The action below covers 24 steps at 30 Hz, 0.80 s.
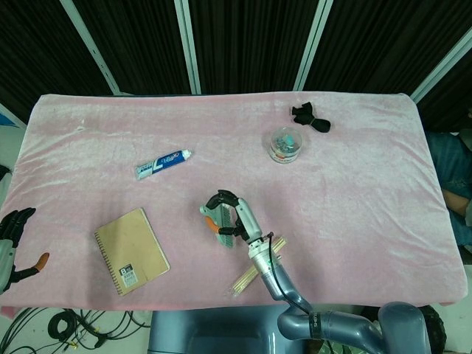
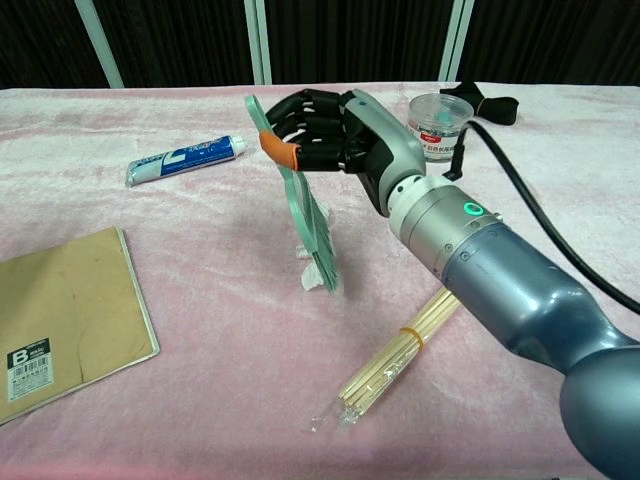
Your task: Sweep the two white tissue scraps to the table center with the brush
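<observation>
Chest view: right hand (image 2: pixel 335 130) fingers curl around brush (image 2: pixel 300 205); bristles touch tissue scraps (image 2: pixel 312 276).

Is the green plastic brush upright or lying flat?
Roughly upright: the right hand holds the green plastic brush, bristles down on the pink tablecloth.

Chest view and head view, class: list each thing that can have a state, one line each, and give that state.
Right hand: grips the brush.
Brush: held tilted, bristles down at the scraps.
Tissue scraps: crumpled, mostly hidden behind the bristles.
Left hand: over the table's left edge, holds nothing.
Toothpaste: lying flat, capped.
Notebook: closed.
Sticks: bundled, lying flat.
Jar: upright, lid on.
</observation>
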Each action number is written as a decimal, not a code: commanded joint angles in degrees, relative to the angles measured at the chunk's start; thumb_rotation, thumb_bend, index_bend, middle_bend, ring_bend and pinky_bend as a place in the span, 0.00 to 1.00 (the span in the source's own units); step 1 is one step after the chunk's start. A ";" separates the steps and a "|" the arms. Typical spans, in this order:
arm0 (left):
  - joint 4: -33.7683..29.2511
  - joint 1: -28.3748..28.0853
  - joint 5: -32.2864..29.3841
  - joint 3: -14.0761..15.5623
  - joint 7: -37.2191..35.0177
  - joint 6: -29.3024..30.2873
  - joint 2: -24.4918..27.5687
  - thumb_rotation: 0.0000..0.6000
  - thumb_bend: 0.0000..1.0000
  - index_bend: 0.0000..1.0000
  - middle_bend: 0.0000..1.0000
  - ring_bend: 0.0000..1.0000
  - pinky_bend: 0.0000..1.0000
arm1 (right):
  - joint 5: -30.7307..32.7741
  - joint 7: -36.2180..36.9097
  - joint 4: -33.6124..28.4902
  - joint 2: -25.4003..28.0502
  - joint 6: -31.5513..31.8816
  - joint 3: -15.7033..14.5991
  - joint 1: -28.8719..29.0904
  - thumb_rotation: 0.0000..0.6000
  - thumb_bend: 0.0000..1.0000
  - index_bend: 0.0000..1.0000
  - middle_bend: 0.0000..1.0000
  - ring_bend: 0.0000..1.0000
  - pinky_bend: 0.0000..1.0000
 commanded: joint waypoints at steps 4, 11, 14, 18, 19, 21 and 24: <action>0.00 -0.01 0.03 0.01 -0.02 0.00 0.02 1.00 0.30 0.08 0.09 0.00 0.26 | -0.41 4.86 -2.53 3.88 0.45 2.50 -0.57 1.00 0.43 0.85 0.74 0.43 0.13; -0.11 0.05 0.07 0.02 0.19 0.15 -0.02 1.00 0.30 0.08 0.09 0.00 0.26 | -1.19 -4.96 3.34 8.38 1.67 2.92 -0.30 1.00 0.40 0.86 0.74 0.45 0.13; -0.14 0.05 0.04 0.04 0.28 0.11 -0.02 1.00 0.30 0.08 0.09 0.00 0.26 | -1.18 -11.36 6.27 10.04 1.88 2.31 -0.32 1.00 0.40 0.86 0.74 0.45 0.13; -0.20 0.02 -0.01 0.06 0.47 0.03 -0.02 1.00 0.30 0.08 0.09 0.00 0.26 | -1.48 -19.61 9.68 12.02 2.22 0.86 -0.53 1.00 0.39 0.88 0.75 0.45 0.13; -0.22 0.02 -0.04 0.04 0.49 0.02 -0.03 1.00 0.30 0.08 0.09 0.00 0.26 | -1.68 -21.75 10.57 12.23 2.52 0.44 -0.56 1.00 0.40 0.88 0.76 0.45 0.13; -0.26 0.01 -0.03 0.04 0.63 0.03 -0.06 1.00 0.30 0.08 0.09 0.00 0.27 | -2.09 -27.40 13.01 12.42 2.95 -0.70 -0.55 1.00 0.40 0.88 0.76 0.46 0.13; -0.32 0.03 -0.01 0.04 0.89 0.13 -0.13 1.00 0.30 0.08 0.09 0.00 0.27 | -1.36 -33.19 14.43 12.37 2.22 -1.72 -0.48 1.00 0.40 0.88 0.76 0.47 0.13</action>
